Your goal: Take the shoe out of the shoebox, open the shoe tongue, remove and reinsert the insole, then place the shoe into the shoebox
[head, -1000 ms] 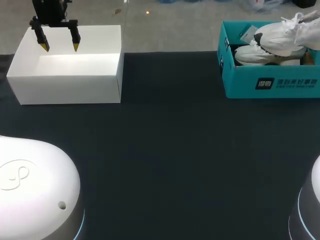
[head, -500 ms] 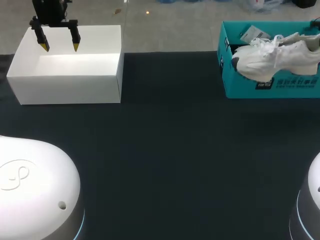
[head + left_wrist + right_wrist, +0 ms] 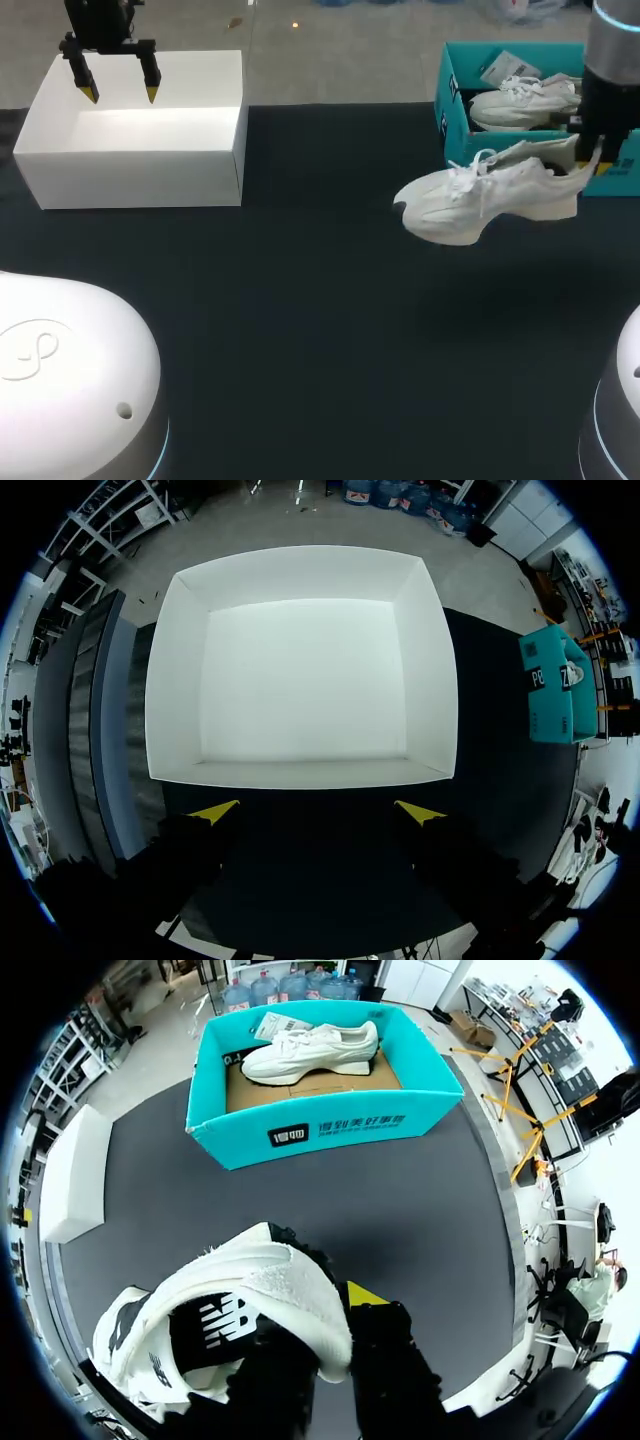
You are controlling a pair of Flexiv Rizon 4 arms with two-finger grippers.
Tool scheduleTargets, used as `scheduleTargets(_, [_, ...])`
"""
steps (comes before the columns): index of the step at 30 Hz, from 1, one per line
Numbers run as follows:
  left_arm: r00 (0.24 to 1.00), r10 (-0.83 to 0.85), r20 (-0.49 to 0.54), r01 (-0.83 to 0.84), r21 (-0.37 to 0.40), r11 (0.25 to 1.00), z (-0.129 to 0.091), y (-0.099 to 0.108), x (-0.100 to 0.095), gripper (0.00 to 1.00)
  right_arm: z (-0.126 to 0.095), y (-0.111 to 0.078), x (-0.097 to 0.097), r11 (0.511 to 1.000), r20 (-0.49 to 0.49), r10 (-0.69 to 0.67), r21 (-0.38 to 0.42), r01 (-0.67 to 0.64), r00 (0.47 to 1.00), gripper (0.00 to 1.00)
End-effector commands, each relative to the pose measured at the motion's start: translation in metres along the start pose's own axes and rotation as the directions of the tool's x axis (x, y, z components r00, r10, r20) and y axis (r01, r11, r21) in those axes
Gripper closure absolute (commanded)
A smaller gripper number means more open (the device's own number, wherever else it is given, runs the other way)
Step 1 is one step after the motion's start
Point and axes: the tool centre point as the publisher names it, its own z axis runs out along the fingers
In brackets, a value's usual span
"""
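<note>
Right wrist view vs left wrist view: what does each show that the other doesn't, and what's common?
Only the right wrist view: the shoe held in the right gripper, and a second shoe lying in the teal shoebox. Only the left wrist view: the left gripper, open, with the white box ahead of it, nothing inside. Both: the teal shoebox, the white box, the dark table.

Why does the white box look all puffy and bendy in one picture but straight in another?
Left wrist view: the fisheye lens bows the edges of the open white cardboard box outward. Head view: the same box has straight edges, with no bending. Right wrist view: the front wall of the teal cardboard shoebox curves too, and the white lace-up sneaker looks huge because it sits right by the lens.
</note>
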Motion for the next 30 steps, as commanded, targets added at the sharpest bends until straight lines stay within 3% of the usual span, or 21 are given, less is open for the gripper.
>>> scheduleTargets(1, [1.000,0.000,0.000,0.000,0.000,1.000,0.000,0.000,0.000,0.00,0.001,-0.033,0.019,0.997,0.014,-0.013,-0.073,0.014,1.000,1.00])
scheduleTargets(9, [1.000,0.000,0.000,0.000,0.000,1.000,0.000,0.000,0.000,0.00,0.010,-0.089,0.064,0.995,0.017,-0.072,-0.068,0.073,0.997,1.00])
scheduleTargets(15, [1.000,0.000,0.000,0.000,0.000,1.000,0.000,0.000,0.000,0.00,0.026,-0.125,0.100,0.991,0.000,-0.137,-0.013,0.137,0.991,1.00])
scheduleTargets(22, [1.000,0.000,0.000,0.000,0.000,1.000,0.000,0.000,0.000,0.00,0.042,-0.146,0.124,0.990,0.000,-0.139,0.024,0.139,0.990,1.00])
scheduleTargets(30, [1.000,0.000,0.000,0.000,0.000,1.000,0.000,0.000,0.000,0.00,0.059,-0.144,0.135,0.999,0.033,-0.052,-0.013,0.053,0.998,1.00])
